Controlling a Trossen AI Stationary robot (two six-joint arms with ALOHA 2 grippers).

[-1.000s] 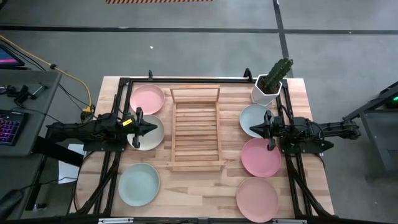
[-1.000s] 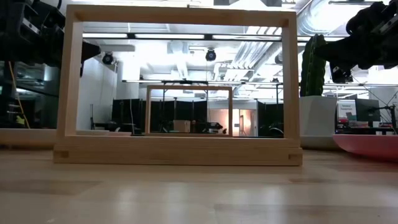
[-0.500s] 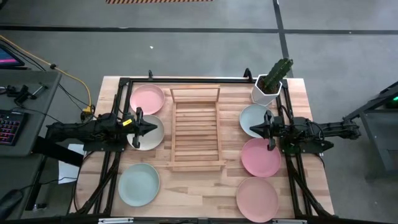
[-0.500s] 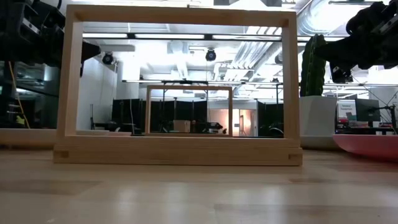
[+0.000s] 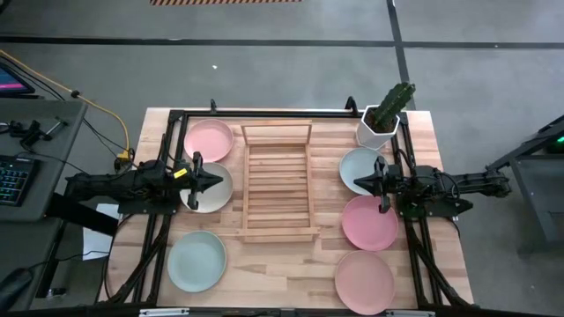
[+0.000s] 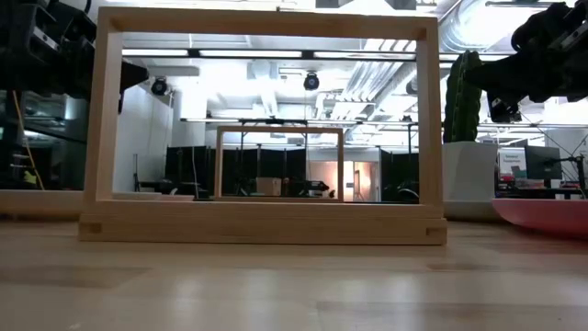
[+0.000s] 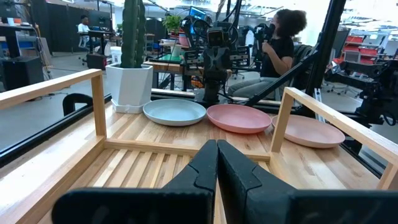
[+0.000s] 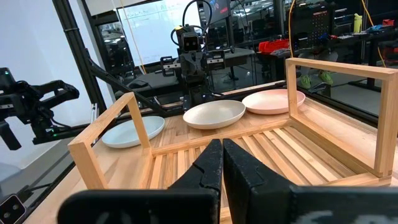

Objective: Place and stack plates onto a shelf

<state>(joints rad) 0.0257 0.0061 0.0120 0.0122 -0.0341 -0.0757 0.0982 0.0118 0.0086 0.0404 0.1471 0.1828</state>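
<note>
The light wooden slatted shelf (image 5: pixel 278 180) lies flat mid-table with nothing on it. Left of it, flat on the table, are a pink plate (image 5: pixel 208 140), a cream-white plate (image 5: pixel 211 189) and a mint plate (image 5: pixel 196 261). Right of it lie a mint-blue plate (image 5: pixel 359 167) and two pink plates (image 5: pixel 370 223) (image 5: pixel 364 276). My left gripper (image 5: pixel 218 181) hangs shut above the cream-white plate's inner side, pointing at the shelf. My right gripper (image 5: pixel 357 183) hangs shut above the near rim of the mint-blue plate, also pointing at the shelf. Each wrist view shows its fingers closed (image 7: pixel 217 155) (image 8: pixel 222 152) over the slats.
A white cactus pot (image 5: pixel 381 123) stands at the far right corner, just beyond the mint-blue plate. Black frame rails (image 5: pixel 264 113) run along the table's far edge and both sides. In the left wrist view a person (image 7: pixel 280 43) sits beyond the table.
</note>
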